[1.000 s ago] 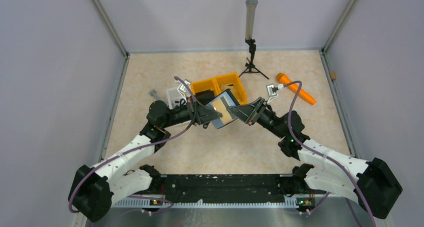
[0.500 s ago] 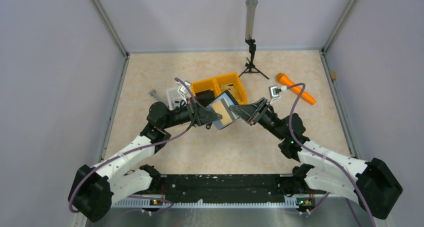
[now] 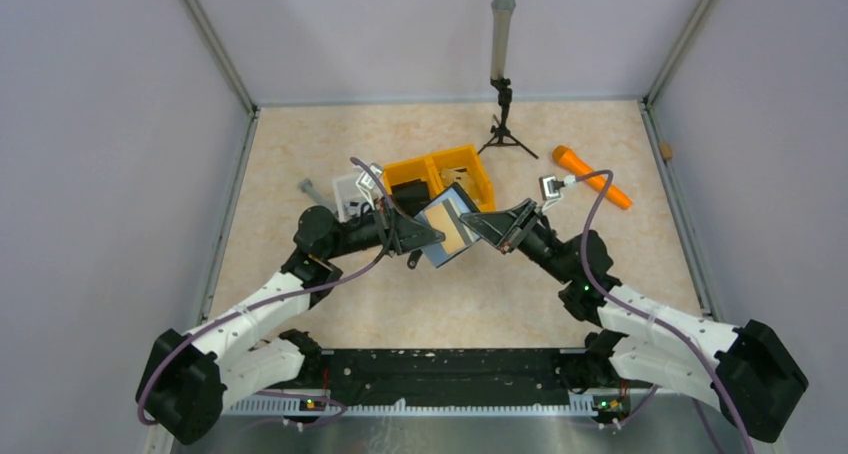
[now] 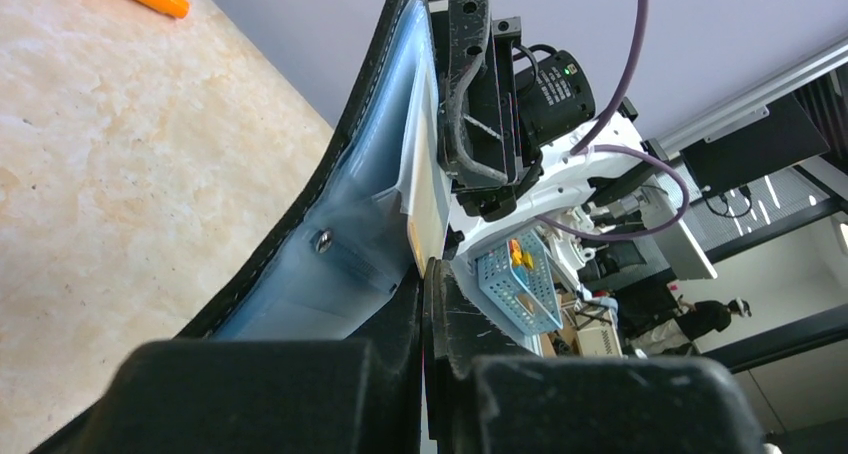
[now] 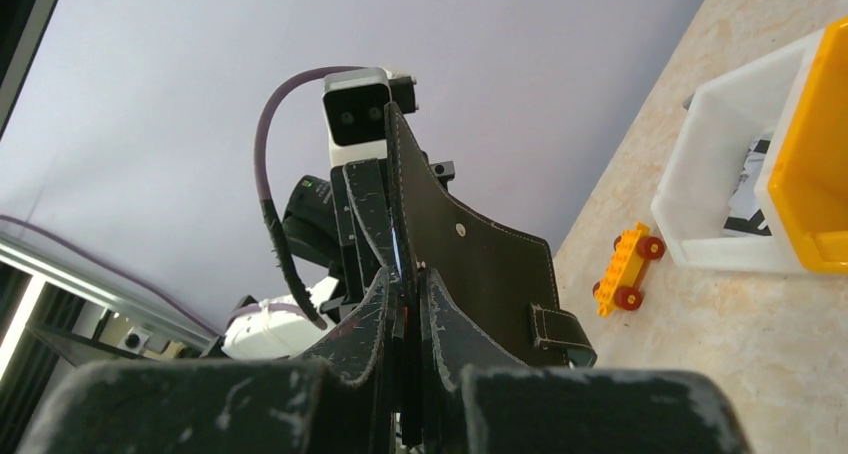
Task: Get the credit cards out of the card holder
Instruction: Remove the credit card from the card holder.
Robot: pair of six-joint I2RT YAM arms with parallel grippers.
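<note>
**Card holder pinched from both sides over mid-table**

Top external view: the card holder [image 3: 446, 230] is held open between the two grippers, over the middle of the table [image 3: 300, 144] and just in front of one orange bin [image 3: 440, 170]. The left gripper [image 3: 418, 241] is closed on its left edge and the right gripper [image 3: 484, 224] on its right edge. One white bin [image 3: 349, 190] is seen beside the orange one. One orange marker [image 3: 592, 189] lies to the right rear, and one tripod [image 3: 503, 124] stands by the back wall. The table is closed by walls on three sides. Bare tabletop is seen between the holder and the arm bases, and along both side walls.

Left wrist view: the left gripper's jaws are seen pinched narrow on the holder's lower edge. Of the credit cards [image 4: 425, 189], one white edge is seen standing out of the pale blue lining; more cannot be counted.

Right wrist view: the right gripper's jaws are seen pinched narrow on the holder's black edge. Whether a card is caught in that pinch cannot be told. One strap [image 5: 560, 331] is seen at the holder's lower corner. One yellow toy car [image 5: 625, 266] lies on the table near the white bin.
</note>
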